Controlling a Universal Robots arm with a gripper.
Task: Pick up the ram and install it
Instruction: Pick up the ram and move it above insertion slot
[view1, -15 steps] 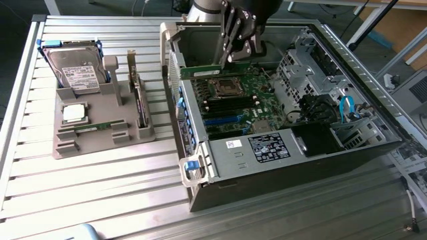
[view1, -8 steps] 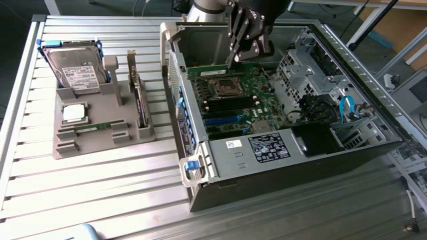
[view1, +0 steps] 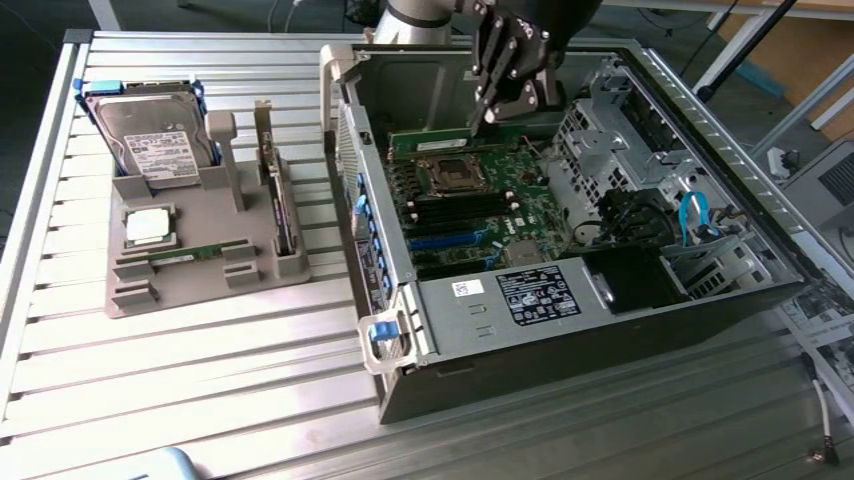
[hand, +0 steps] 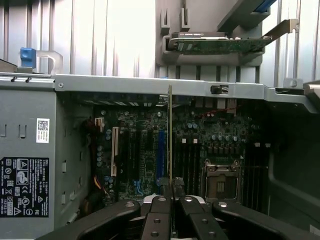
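My gripper (view1: 489, 112) hangs inside the open computer case (view1: 534, 300), above the far end of the motherboard (view1: 501, 195). It is shut on a ram stick (view1: 434, 141), a long green board held level just beyond the processor socket (view1: 442, 172). In the wrist view the ram (hand: 170, 135) shows edge-on as a thin line running out from between my fingertips (hand: 171, 189) over the dark memory slots (hand: 187, 160) beside the socket (hand: 221, 180). A second ram stick (view1: 187, 253) lies in the grey holder (view1: 200, 290) at the exterior view's left.
The grey holder also carries a hard drive (view1: 154, 140), a square silver processor chip (view1: 147, 225) and an upright dark expansion card (view1: 276, 200). Drive cages and a blue cable (view1: 691, 215) crowd the case's right side. The case walls stand close around my gripper.
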